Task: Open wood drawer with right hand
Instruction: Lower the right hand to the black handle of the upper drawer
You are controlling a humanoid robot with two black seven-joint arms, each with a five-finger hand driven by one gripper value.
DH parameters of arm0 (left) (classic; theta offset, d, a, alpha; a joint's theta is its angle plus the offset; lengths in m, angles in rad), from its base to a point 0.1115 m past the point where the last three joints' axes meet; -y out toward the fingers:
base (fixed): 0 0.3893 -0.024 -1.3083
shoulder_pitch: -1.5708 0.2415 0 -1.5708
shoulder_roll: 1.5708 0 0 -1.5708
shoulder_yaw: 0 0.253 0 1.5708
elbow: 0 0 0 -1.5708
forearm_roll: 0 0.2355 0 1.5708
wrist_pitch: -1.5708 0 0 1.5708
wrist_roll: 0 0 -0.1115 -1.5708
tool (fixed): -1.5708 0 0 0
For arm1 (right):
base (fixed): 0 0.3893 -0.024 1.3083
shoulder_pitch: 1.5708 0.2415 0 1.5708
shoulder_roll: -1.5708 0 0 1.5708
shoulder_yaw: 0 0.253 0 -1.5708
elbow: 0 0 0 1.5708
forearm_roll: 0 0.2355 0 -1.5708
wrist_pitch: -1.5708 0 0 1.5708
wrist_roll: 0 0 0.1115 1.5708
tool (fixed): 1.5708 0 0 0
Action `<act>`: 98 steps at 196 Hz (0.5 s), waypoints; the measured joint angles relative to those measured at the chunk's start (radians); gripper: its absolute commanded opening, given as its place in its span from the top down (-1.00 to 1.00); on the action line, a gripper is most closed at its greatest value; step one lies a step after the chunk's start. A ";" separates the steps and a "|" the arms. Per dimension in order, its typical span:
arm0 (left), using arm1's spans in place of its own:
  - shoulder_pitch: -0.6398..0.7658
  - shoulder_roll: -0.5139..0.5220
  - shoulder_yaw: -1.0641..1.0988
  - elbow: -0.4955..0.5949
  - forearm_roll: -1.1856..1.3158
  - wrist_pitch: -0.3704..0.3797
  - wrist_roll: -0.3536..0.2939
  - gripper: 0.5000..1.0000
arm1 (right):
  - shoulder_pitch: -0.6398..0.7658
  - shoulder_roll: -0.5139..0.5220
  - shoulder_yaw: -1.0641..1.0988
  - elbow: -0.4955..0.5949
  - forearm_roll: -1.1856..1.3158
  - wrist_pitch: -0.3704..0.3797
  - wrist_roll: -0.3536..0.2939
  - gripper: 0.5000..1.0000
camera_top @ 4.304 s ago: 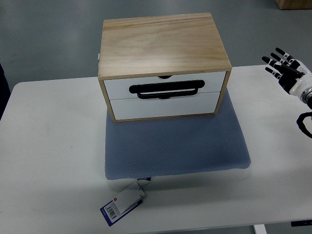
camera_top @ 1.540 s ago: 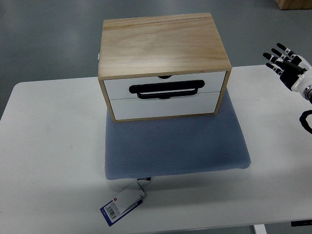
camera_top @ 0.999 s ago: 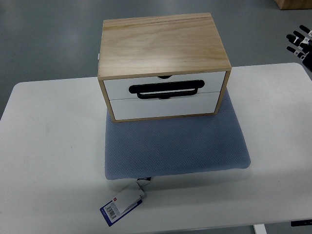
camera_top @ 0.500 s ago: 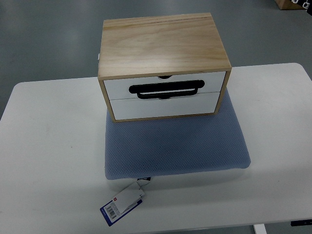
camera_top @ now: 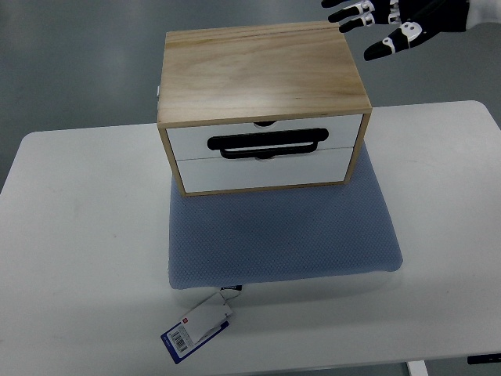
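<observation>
- The right hand (camera_top: pixel 387 23) shows at the top right corner of the view, its arm coming in from the right edge. Its black and white fingers (camera_top: pixel 354 25) are spread, pointing leftward, and they hold nothing.
- It hangs high and behind, just beyond the back right corner of the wood drawer box (camera_top: pixel 262 74). It touches no part of the box as far as the view shows.
- Judged from this, the step in hand is the approach: no grasp is made and the drawers look fully shut.
- The black handle (camera_top: pixel 266 143) lies well below and to the left of the hand, on the front face that looks toward the robot.
- The next move likely calls for bringing the hand down and round to that front face, hooking the fingers behind the handle bar and drawing toward the robot.
- The box has a pale wood top and frame with two white drawer fronts, upper drawer (camera_top: pixel 266 137) over lower drawer (camera_top: pixel 262 170). The handle sits across the seam between them, so which one it serves cannot be told.
- The box stands on the far part of a blue mat (camera_top: pixel 286 235) on the white table (camera_top: pixel 78 235).
- A tag (camera_top: pixel 196 327) hangs from the mat's near edge, farthest from the hand.
- The light box may slide forward when pulled.
</observation>
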 measured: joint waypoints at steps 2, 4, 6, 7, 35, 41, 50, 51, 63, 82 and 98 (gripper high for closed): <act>0.000 0.000 0.000 0.000 0.000 0.000 0.000 -1.00 | 0.008 0.003 -0.008 0.004 -0.003 0.000 -0.003 -0.72; 0.000 0.000 0.000 0.000 0.000 0.000 0.000 -1.00 | 0.016 0.007 -0.016 0.007 -0.005 0.000 -0.006 -0.72; 0.000 0.000 0.000 0.000 0.000 0.000 0.000 -1.00 | 0.024 0.010 -0.024 0.010 -0.008 0.000 -0.009 -0.72; 0.000 0.000 0.000 0.000 0.000 0.000 0.000 -1.00 | 0.028 0.012 -0.028 0.011 -0.009 0.000 -0.011 -0.72; 0.000 0.000 0.000 0.000 0.000 0.000 0.000 -1.00 | 0.121 0.072 -0.129 0.029 -0.036 0.000 -0.038 -0.72; 0.000 0.000 0.000 0.000 0.000 0.000 0.000 -1.00 | 0.143 0.089 -0.156 0.030 -0.038 0.001 -0.041 -0.72; 0.000 0.000 0.000 0.000 0.000 0.000 0.000 -1.00 | 0.176 0.114 -0.198 0.030 -0.040 0.001 -0.043 -0.72; 0.000 0.000 0.000 0.000 0.000 0.000 0.000 -1.00 | 0.180 0.117 -0.202 0.030 -0.040 0.001 -0.043 -0.72; 0.000 0.000 0.000 0.000 0.000 0.000 0.000 -1.00 | 0.217 0.153 -0.251 0.030 -0.040 0.001 -0.050 -0.72; 0.000 0.000 0.000 0.000 0.000 0.000 0.000 -1.00 | 0.258 0.211 -0.321 0.030 -0.040 0.001 -0.059 -0.72; 0.000 0.000 0.000 0.000 0.000 0.000 0.000 -1.00 | 0.283 0.259 -0.371 0.029 -0.033 -0.001 -0.060 -0.72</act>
